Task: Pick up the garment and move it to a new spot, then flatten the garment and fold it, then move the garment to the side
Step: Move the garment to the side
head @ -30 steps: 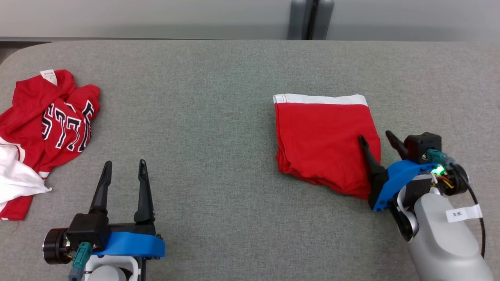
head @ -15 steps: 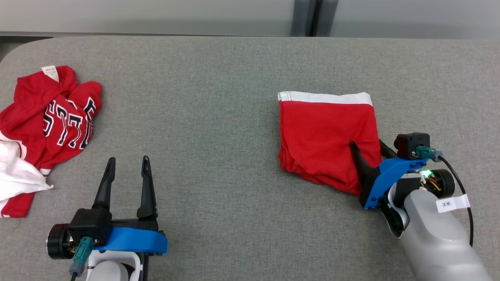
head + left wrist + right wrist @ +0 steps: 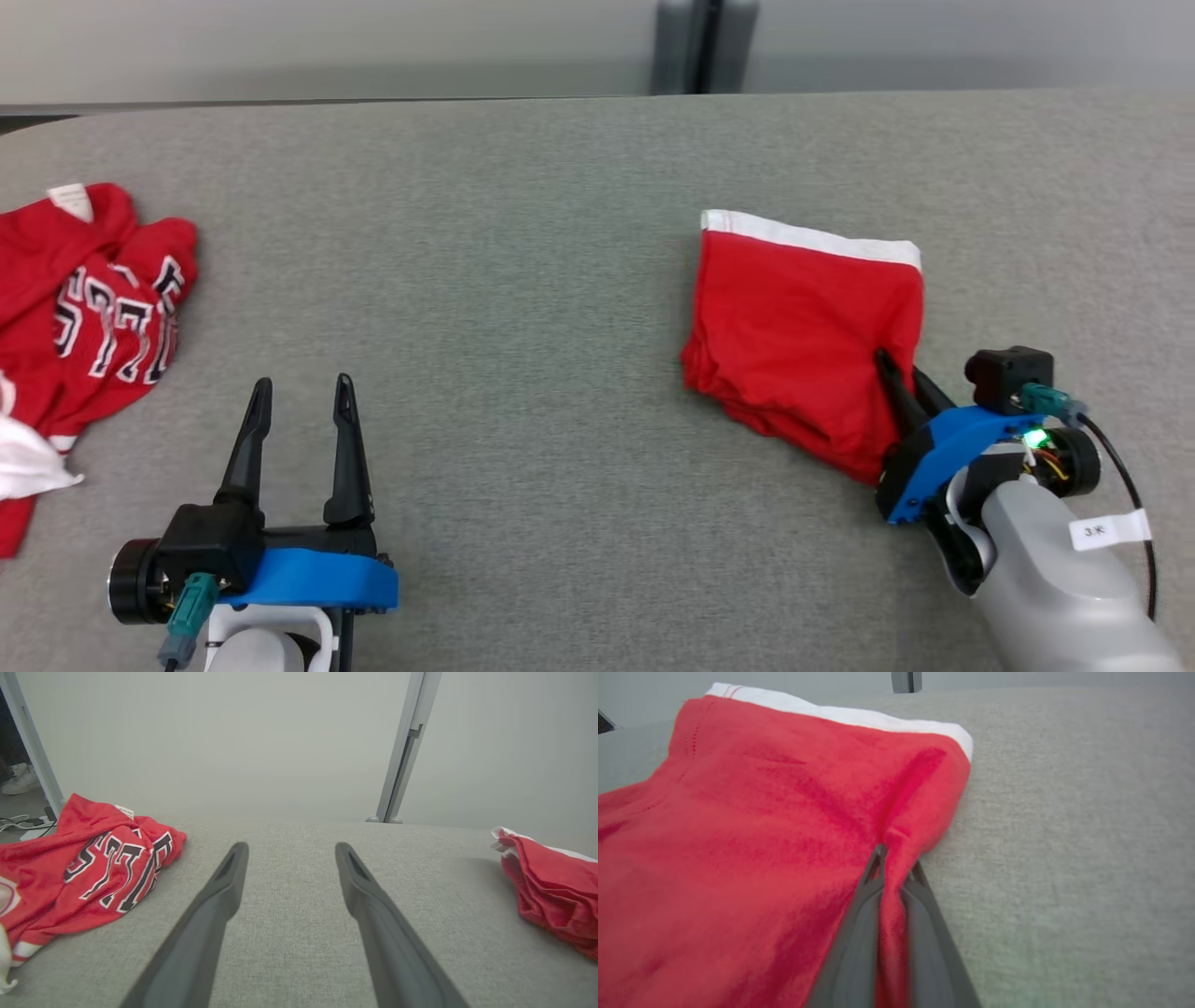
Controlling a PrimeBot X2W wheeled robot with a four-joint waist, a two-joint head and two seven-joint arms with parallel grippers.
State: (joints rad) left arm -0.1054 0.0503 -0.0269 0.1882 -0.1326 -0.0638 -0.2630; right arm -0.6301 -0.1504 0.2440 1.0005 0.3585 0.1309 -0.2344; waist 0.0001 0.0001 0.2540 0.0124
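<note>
The garment (image 3: 803, 327) is a folded red piece with a white band along its far edge, lying right of centre on the grey table (image 3: 523, 261). It also shows in the right wrist view (image 3: 761, 826) and at the right edge of the left wrist view (image 3: 551, 891). My right gripper (image 3: 901, 369) is shut on the garment's near right edge, with red cloth pinched between its fingers (image 3: 859, 924). My left gripper (image 3: 301, 387) stands open over bare table at the lower left, holding nothing, its fingers (image 3: 219, 905) spread apart.
A crumpled red jersey (image 3: 93, 308) with black and white lettering lies at the table's left edge, seen too in the left wrist view (image 3: 93, 872), with white cloth (image 3: 23, 467) beside it. A grey post (image 3: 702, 47) stands behind the table.
My right gripper has closed on the garment's near right edge, bunching the cloth there. The head camera has shifted, so the whole scene sits differently. The left gripper has stayed open.
</note>
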